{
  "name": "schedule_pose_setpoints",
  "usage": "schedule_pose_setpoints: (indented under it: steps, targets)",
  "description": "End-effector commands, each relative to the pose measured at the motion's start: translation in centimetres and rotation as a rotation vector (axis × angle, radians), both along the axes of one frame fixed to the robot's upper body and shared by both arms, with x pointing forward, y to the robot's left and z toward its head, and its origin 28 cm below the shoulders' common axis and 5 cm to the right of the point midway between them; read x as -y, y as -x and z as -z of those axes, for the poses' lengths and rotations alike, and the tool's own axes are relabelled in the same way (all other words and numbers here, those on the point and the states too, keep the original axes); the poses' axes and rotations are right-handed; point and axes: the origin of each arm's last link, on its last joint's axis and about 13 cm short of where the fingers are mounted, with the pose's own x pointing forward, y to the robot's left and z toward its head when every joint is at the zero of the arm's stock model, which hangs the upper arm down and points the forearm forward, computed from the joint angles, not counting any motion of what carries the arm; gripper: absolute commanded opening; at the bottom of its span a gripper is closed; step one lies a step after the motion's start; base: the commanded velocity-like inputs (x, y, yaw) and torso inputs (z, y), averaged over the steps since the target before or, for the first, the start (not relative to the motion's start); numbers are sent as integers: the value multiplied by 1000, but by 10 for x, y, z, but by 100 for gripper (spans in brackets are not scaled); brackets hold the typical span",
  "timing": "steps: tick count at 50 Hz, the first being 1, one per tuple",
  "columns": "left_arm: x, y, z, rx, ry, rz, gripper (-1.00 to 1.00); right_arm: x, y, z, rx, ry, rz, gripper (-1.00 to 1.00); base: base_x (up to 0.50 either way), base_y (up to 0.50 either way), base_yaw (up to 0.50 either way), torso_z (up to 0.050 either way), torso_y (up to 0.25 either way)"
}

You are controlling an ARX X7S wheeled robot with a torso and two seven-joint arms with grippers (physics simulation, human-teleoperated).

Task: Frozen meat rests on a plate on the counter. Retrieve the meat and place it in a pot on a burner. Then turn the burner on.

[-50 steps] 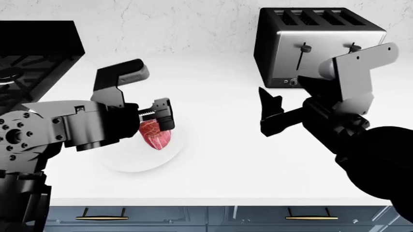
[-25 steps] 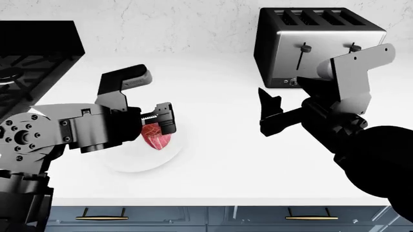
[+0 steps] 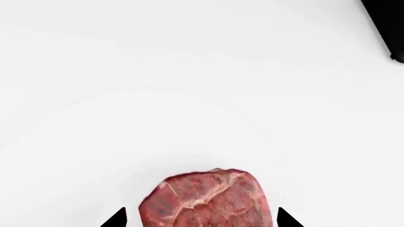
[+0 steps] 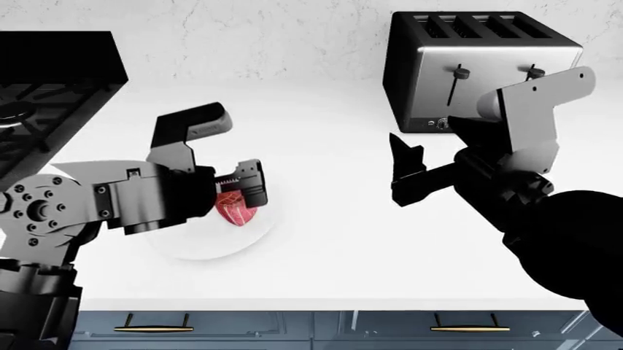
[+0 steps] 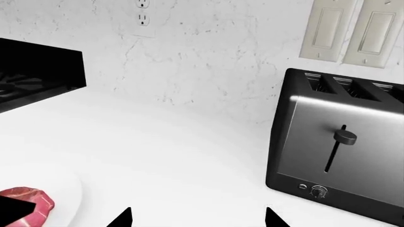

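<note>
The frozen meat, red-pink with pale marbling, lies on the white plate on the counter. My left gripper is open and low over the plate. In the left wrist view the meat sits between the two black fingertips with a slim gap on each side. My right gripper is open and empty, hovering above the counter in front of the toaster. The right wrist view shows the meat and the plate's rim. The pot is out of view.
A black and steel toaster stands at the back right against the marbled wall. The stove's black grates show at the far left. Blue-grey cabinets with brass handles run below the counter's front edge.
My left gripper has come down over the meat, so its fingers now sit lower on either side of it. The meat, the plate and the right arm have not moved.
</note>
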Motion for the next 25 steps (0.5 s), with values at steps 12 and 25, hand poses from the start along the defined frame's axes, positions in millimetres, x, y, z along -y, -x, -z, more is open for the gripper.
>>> schedule_pose_setpoints:
  steps: [12,25]
  targets:
    - [1,-1,3,8,-16,20,-100,0,0,1,-4,2,3,100,0,0,0,0,0]
    - [-2,3,-10,53,-24,-14,-100,2,9,-5,20,-7,6,100,0,0,0,0,1]
